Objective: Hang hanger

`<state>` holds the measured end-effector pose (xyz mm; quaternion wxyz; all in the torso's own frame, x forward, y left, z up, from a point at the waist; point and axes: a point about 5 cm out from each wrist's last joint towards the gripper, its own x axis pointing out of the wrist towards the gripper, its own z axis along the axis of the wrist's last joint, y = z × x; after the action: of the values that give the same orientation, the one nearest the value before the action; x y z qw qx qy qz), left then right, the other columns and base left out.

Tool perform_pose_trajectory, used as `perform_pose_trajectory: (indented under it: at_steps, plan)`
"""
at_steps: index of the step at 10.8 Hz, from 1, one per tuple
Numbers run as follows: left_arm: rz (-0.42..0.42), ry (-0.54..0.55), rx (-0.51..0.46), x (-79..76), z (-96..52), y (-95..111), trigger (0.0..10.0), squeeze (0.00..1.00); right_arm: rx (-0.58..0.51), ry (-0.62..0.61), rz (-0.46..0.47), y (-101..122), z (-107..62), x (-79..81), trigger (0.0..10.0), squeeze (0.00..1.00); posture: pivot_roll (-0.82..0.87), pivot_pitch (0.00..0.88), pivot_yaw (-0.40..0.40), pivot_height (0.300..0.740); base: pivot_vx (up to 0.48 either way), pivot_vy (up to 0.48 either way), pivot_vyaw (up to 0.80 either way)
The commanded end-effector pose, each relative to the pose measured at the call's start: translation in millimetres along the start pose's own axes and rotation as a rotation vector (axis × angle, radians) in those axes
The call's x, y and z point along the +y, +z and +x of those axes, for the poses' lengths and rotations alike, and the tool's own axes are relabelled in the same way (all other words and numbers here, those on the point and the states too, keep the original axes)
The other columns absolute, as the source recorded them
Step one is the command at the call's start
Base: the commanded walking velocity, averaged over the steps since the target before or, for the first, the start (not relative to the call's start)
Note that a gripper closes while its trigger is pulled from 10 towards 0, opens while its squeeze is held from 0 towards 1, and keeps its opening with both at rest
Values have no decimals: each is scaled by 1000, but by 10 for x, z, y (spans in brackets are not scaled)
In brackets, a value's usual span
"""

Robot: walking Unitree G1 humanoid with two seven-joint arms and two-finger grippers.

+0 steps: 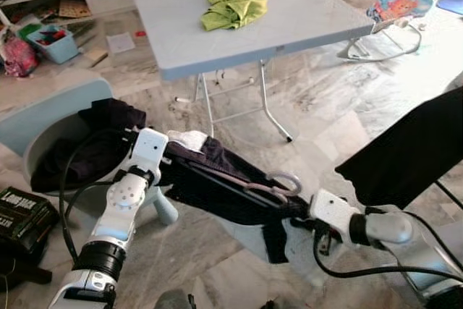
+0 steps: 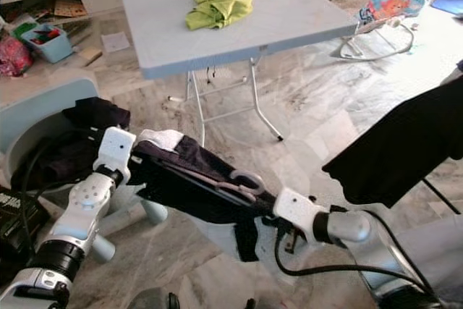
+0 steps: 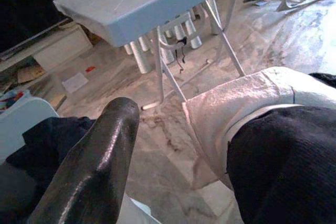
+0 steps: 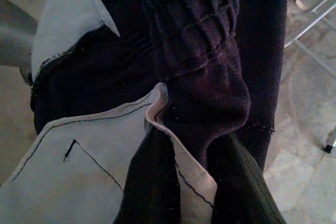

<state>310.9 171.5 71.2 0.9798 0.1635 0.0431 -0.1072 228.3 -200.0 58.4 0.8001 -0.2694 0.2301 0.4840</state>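
The left claw was open at one end of the dark garment and the right claw pinched the other, the cloth stretched between them above the floor. The grey hanger lay on it. At 12 o'clock stood the worktop carrying a green cloth.

We see a garment stretched between our 2 arms, a hanger on it, a table beyond bearing a cloth.
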Motion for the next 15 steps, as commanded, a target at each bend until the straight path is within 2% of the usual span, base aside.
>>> perform_pose_trajectory:
  at_steps: [1,2,3,4,5,6,8,9,10,11,13,14,15]
  plan:
    - [9,27,-5,77,22,32,10000,0,24,4,-35,-35,-27,-2,10000,0,-100,0,6,740,0,0,0]
    - [11,32,-3,96,20,30,10000,0,40,15,-48,-68,-45,9,10000,0,-98,0,5,740,0,0,0]
    - [17,51,14,184,15,0,10000,0,90,88,-83,-187,-163,60,10000,0,-98,0,6,740,0,0,0]
    - [4,67,29,211,19,-21,10000,0,19,154,-34,-106,-260,100,10000,0,-100,0,7,740,0,0,0]
    - [3,61,37,201,23,-33,10000,0,-31,170,-28,-21,-337,81,10000,0,-104,0,9,740,0,0,0]
    - [-1,34,71,159,24,-81,10000,0,-138,172,-23,176,-501,-3,10000,0,-112,0,11,740,0,0,0]
    - [-27,-14,107,52,15,-155,10000,0,-389,79,47,603,-747,-330,10000,0,-112,0,11,740,0,0,0]
    - [-46,-57,108,-52,6,-164,10000,0,-522,27,104,785,-772,-438,10000,0,-117,0,11,740,0,0,0]
    - [-71,-119,76,-202,-11,-128,1608,0,-657,-60,144,977,-686,-512,10000,0,-117,0,11,740,0,0,0]
    - [-93,-182,63,-344,-34,-112,0,0,-718,-161,192,1078,-530,-576,10000,0,-111,0,7,740,0,0,0]
    - [-149,-306,119,-533,-89,-171,0,0,-642,-205,157,1042,-260,-483,10000,0,-104,0,7,740,0,0,0]
    - [-98,-511,108,-690,-201,-170,10000,63,-501,-227,75,882,-121,-410,10000,0,-99,0,5,740,0,0,0]
    - [-34,-629,118,-724,-269,-192,10000,1000,-365,-293,-15,711,-60,-455,10000,0,-101,0,1,740,0,0,0]
